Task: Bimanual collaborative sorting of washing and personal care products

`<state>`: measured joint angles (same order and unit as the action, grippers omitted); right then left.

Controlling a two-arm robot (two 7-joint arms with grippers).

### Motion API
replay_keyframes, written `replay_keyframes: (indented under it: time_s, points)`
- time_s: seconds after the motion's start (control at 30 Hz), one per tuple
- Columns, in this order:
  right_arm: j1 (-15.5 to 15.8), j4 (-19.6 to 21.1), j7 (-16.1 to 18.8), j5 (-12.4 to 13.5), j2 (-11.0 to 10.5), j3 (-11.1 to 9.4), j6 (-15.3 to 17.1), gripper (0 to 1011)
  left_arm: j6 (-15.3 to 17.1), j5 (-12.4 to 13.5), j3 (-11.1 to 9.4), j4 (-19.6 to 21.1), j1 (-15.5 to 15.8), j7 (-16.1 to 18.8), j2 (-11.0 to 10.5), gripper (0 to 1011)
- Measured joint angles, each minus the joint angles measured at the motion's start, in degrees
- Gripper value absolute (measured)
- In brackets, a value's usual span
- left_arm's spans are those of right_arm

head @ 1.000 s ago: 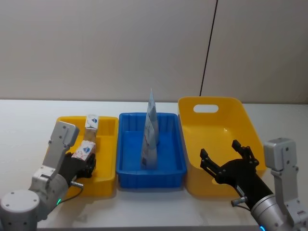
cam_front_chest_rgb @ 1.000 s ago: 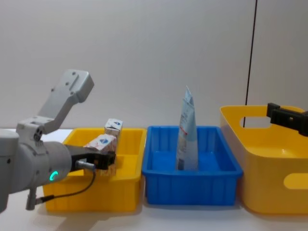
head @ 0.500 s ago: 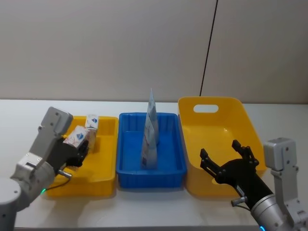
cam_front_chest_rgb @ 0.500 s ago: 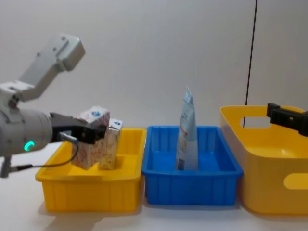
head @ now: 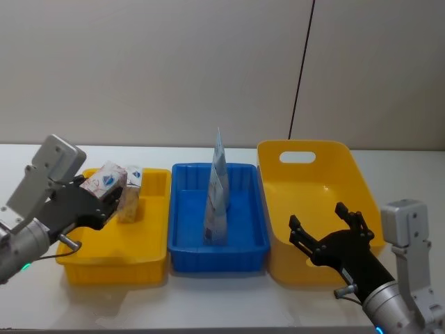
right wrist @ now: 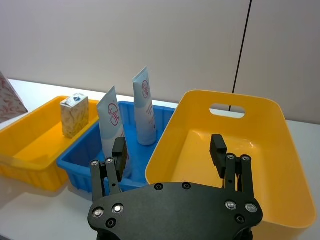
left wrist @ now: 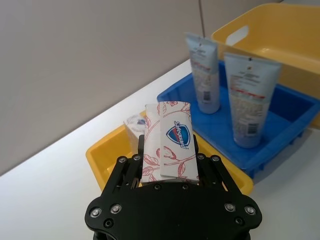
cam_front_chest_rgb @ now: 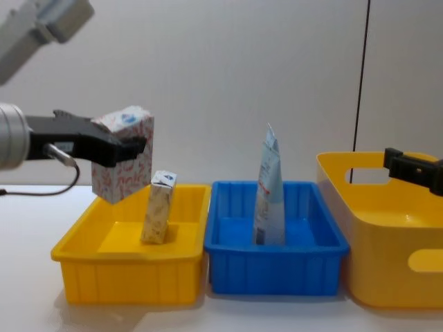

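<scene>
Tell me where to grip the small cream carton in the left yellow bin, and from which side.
Come from above and close across the flat sides of the small cream carton, just under its folded top. It stands nearly upright, and the yellow bin's walls stand around its lower part. The left pincer is full with the floral box.

The right gripper (right wrist: 168,148) (jaws spread) faces the large yellow bin (right wrist: 280,150) — two tubes (right wrist: 144,107) upright in the blue bin (right wrist: 80,159).
</scene>
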<state>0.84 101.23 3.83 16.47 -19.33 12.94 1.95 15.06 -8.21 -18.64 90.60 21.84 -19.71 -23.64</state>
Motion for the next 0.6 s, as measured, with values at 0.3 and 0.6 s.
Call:
replay_keyframes:
  time_s: [0.3,0.6]
  points:
    - [0.00,0.00,0.00,0.00,0.00,0.00,0.00,1003,-2.44,-3.65,1.21,3.61,-0.62,-7.52,-4.45,386]
    - [0.00,0.00,0.00,0.00,0.00,0.00,0.00,1003,-4.26,-7.42,1.53,5.25,-0.27,-14.50,-7.51,386]
